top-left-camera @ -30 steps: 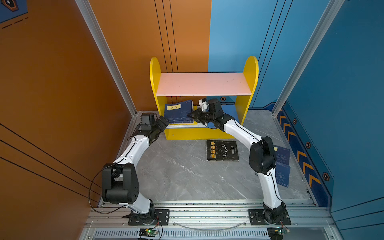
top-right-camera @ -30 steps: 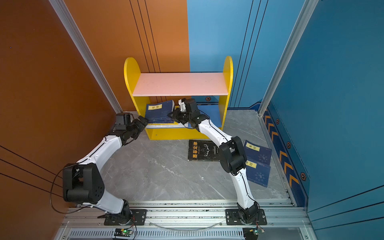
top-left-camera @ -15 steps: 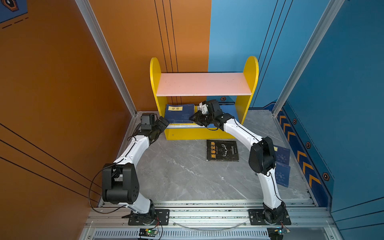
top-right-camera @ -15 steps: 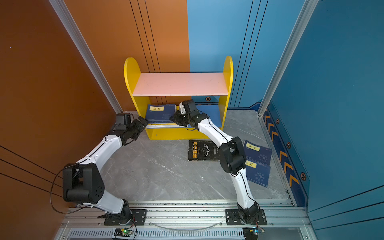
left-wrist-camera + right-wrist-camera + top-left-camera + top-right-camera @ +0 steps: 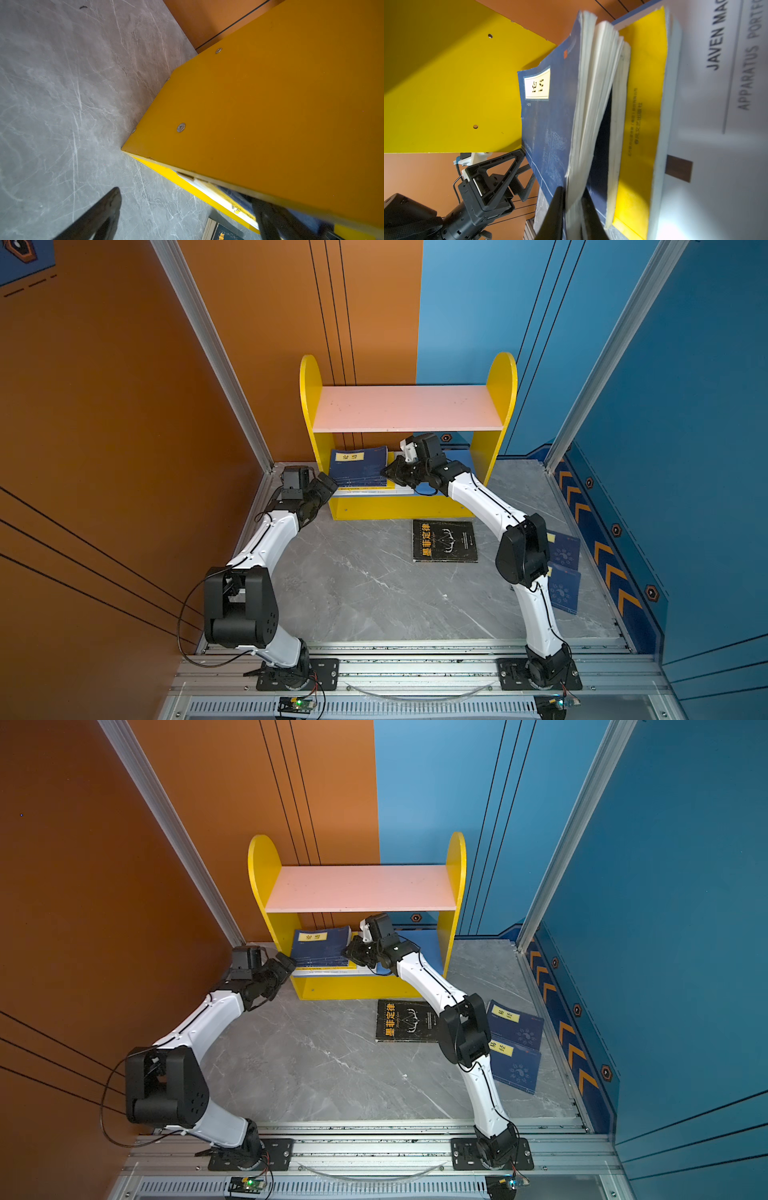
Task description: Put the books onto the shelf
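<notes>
Right tool (image 5: 572, 209) clamps the fanned pages of the yellow-labelled navy book (image 5: 550, 116); left tool (image 5: 329, 484) spread.

grey marble tabletop (image 5: 353, 593), orange wall (image 5: 124, 406), blue wall (image 5: 685, 448), aluminium rail (image 5: 415, 672)

Yellow-pink shelf (image 5: 309, 406), yellow-labelled navy book (image 5: 359, 467), orange-lettered black book (image 5: 444, 541), grey-veined tabletop (image 5: 353, 585)

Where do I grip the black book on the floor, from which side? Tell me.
The thin black book lies flat, cover up, clear of the shelf. Likely pinch its short right edge in a top view, approaching low from that side.
</notes>
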`<action>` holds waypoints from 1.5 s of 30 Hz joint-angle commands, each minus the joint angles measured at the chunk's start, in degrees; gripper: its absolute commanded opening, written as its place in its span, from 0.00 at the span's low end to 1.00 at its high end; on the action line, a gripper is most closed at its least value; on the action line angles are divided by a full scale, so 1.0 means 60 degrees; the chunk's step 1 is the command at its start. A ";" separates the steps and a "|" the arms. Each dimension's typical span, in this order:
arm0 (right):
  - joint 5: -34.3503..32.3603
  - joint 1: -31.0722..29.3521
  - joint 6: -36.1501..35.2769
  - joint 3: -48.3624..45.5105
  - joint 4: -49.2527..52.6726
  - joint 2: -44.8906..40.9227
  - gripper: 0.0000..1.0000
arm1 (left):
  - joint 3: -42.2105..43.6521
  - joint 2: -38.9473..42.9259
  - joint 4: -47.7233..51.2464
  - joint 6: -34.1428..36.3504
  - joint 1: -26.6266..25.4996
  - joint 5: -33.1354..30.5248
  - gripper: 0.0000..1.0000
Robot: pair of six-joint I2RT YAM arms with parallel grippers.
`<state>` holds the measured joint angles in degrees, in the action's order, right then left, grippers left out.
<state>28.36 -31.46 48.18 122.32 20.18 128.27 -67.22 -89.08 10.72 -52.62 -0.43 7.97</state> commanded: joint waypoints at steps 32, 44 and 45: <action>-0.1217 -0.0117 -0.0757 0.0927 0.1118 0.0445 0.15 | -0.0032 0.0892 -0.1025 0.0257 0.0056 0.1842 0.98; -0.1065 -0.0155 -0.0692 0.0956 0.0902 0.0557 0.15 | 0.0204 0.1497 -0.1077 0.0348 0.0093 0.2104 0.98; -0.1052 -0.0171 -0.0684 0.0964 0.0875 0.0567 0.15 | 0.0266 0.1545 -0.1086 0.0319 0.0112 0.2106 0.98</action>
<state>20.80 -31.86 43.70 126.48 26.37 130.10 -66.76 -81.41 4.97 -51.88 -0.27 18.98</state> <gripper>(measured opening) 0.148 0.979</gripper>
